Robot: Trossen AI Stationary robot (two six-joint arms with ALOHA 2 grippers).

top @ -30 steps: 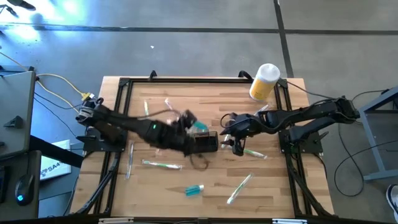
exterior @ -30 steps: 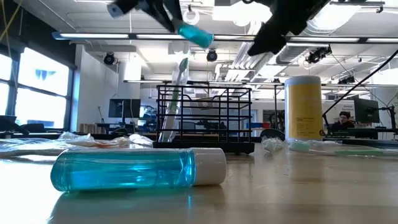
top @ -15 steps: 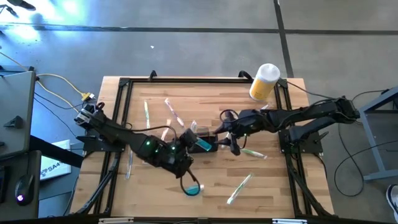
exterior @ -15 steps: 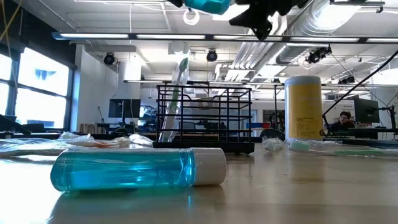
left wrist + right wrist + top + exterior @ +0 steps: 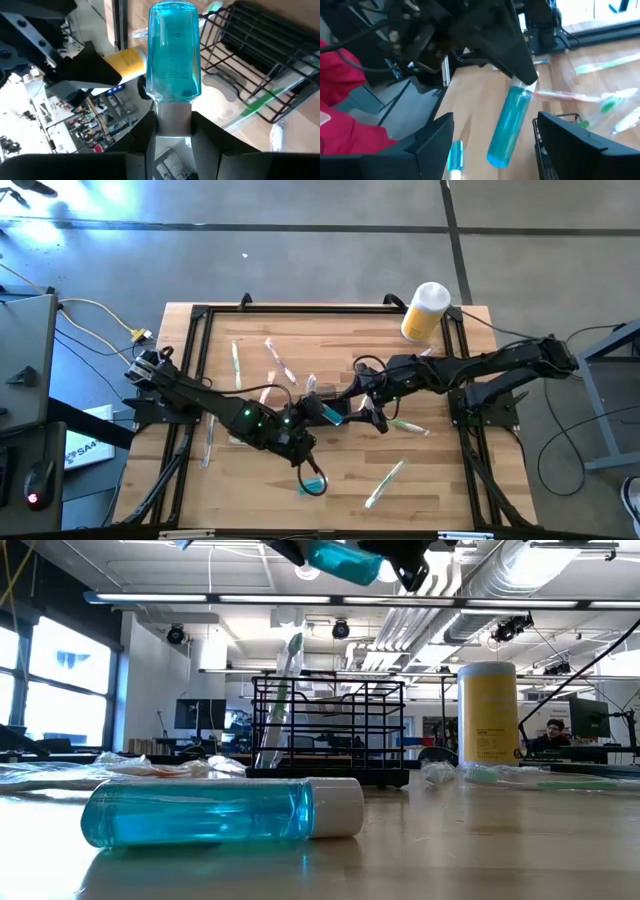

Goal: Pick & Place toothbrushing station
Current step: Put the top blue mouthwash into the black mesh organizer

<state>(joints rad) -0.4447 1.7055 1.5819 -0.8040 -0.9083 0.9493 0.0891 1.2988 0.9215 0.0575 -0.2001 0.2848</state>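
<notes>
Left gripper (image 5: 172, 131) clamped on blue bottle's (image 5: 174, 52) white cap, plain in wrist view. Right gripper (image 5: 492, 137) spread wide, empty, beside black caddy (image 5: 330, 728).

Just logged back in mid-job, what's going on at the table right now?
The left gripper holds a blue bottle by its white cap, up in the air by the black wire caddy. The right gripper is open and faces the bottle, with nothing in it. A second blue bottle and several wrapped toothbrushes lie on the table.
</notes>
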